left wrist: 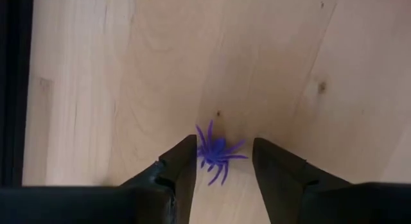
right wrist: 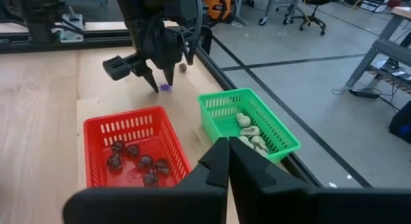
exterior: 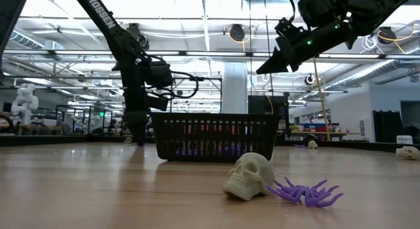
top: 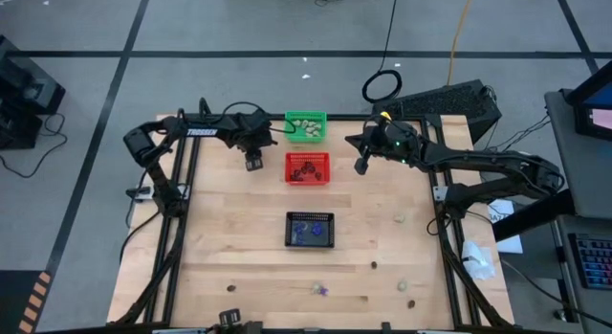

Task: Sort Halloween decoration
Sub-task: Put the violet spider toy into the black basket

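A tiny purple spider [left wrist: 217,153] lies on the bare wood just to the left of the red basket [top: 307,167]. My left gripper [left wrist: 223,139] points down over it, open, one finger on either side of the spider and low to the table; in the right wrist view the gripper [right wrist: 162,85] stands just over the spider [right wrist: 166,86]. My right gripper [right wrist: 228,147] is shut on nothing and hangs high just to the right of the red and green baskets [top: 306,126]. Brown trinkets [right wrist: 138,161] lie in the red basket, cream skulls [right wrist: 252,135] in the green one.
A black basket [top: 311,229] with purple pieces stands mid-table. Near the front edge lie a cream skull [exterior: 249,176] and a purple spider [exterior: 305,191]. Loose cream [top: 399,217] and brown [top: 374,265] trinkets lie to the right. Bare wood lies along the left side.
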`<action>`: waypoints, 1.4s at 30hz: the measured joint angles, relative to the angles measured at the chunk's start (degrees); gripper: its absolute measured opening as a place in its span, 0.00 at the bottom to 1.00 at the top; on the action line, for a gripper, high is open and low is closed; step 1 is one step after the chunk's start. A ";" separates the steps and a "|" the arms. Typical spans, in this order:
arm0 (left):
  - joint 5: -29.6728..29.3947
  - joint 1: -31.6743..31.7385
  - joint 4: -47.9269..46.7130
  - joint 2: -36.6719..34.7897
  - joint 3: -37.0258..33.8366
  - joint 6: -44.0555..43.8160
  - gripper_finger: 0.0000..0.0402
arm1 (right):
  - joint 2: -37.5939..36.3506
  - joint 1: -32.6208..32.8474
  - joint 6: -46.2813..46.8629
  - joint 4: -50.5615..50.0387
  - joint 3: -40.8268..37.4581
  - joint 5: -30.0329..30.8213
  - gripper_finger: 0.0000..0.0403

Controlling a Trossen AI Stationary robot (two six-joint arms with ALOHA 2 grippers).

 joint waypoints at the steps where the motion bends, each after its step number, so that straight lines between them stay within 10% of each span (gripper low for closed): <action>1: -0.03 0.01 0.07 0.17 0.02 -0.20 0.37 | 0.00 0.00 0.00 0.02 0.00 -0.02 0.00; 17: 0.06 -1.02 -0.54 0.46 -0.18 2.36 0.01 | 0.02 0.00 0.17 0.37 0.00 -0.27 0.00; 42: 11.87 -22.05 -7.18 -18.51 -0.45 -13.98 0.00 | 0.04 0.81 -0.02 0.54 0.00 -0.31 0.00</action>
